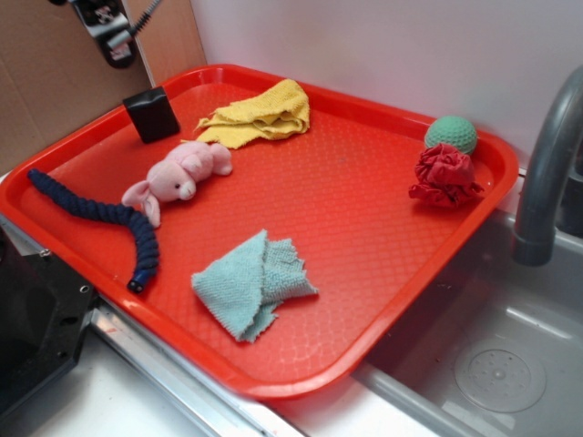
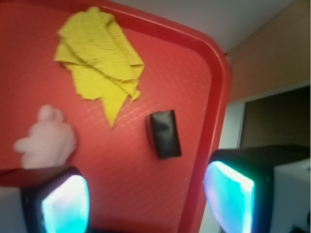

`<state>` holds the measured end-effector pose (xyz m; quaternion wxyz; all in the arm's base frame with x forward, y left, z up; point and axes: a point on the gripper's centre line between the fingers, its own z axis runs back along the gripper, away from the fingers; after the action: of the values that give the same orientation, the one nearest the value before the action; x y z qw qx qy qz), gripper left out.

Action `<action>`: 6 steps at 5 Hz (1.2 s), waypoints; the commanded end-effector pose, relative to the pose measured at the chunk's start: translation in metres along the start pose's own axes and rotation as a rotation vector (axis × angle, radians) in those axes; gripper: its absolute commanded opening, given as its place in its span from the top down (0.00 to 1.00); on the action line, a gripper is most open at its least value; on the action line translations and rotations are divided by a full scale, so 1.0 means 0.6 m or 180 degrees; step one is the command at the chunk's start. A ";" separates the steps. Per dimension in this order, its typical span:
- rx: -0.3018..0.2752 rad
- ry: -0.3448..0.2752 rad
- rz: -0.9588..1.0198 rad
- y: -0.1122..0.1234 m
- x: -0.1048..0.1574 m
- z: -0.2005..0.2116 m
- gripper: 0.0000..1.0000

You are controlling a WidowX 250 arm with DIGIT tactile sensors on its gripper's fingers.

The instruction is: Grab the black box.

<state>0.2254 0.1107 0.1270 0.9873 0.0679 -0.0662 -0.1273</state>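
The black box (image 1: 151, 114) sits at the far left corner of the red tray (image 1: 364, 200), close to the rim, with the yellow cloth (image 1: 260, 114) just beside it and the pink plush toy (image 1: 182, 175) a little nearer the camera. Nothing is touching it, so there's a clean shot.

The tool (image 2: 146, 204) hangs high above that corner, fingers spread apart with nothing between them. From the wrist view the box lies ahead of the gap and slightly off its centre, long side running roughly up the picture. The right-hand finger (image 2: 228, 199) appears to be out over the tray rim rather than over the floor of the tray.

So the job, as I read it: shift outward and forward until the box is squarely between the fingers, keep them across its narrow width, then come straight down. Mind that rim on the way, it could catch the outer finger. The glossy block looks rigid and should take a firm squeeze.

In the exterior view only the tool's lower end (image 1: 109, 32) shows at the top edge, well clear of the box.
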 end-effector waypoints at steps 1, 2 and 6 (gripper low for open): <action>0.0176 -0.0189 0.0096 0.050 0.022 -0.050 0.00; 0.0169 -0.0320 0.0238 0.049 0.012 -0.075 0.00; 0.0130 -0.0489 0.0236 0.046 0.001 -0.078 0.00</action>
<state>0.2311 0.1381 0.0658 0.9857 0.0602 -0.1242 -0.0963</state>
